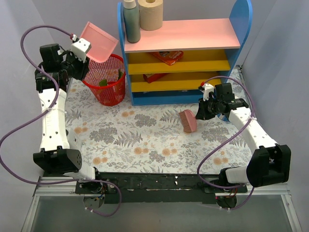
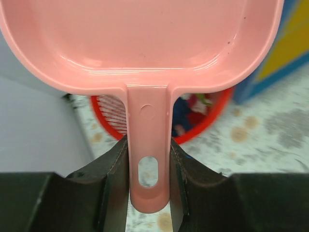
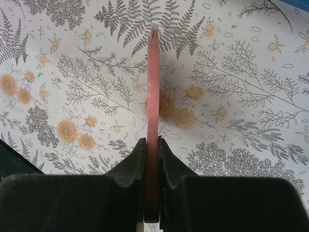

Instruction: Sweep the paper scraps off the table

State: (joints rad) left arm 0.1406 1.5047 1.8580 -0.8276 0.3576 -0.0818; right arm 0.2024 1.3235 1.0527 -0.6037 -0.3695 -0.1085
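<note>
My left gripper (image 1: 78, 47) is shut on the handle of a pink dustpan (image 1: 99, 42), which is held tilted over the red mesh basket (image 1: 107, 94) at the table's far left. The left wrist view shows the handle (image 2: 148, 159) clamped between both fingers and, past the pan, paper scraps (image 2: 193, 108) in blue, red and green lying inside the basket (image 2: 215, 118). Green scraps (image 1: 103, 82) show in the basket from above. My right gripper (image 1: 200, 112) is shut on a pink brush (image 1: 188, 121) just above the fern-print table (image 1: 145, 137). The right wrist view has the brush (image 3: 153, 87) edge-on.
A blue, pink and yellow shelf unit (image 1: 193, 35) stands at the back, right of the basket. On its top are a bottle (image 1: 131, 21) and a paper roll (image 1: 150, 13). Red-orange packets (image 1: 167, 57) lie on its yellow shelves.
</note>
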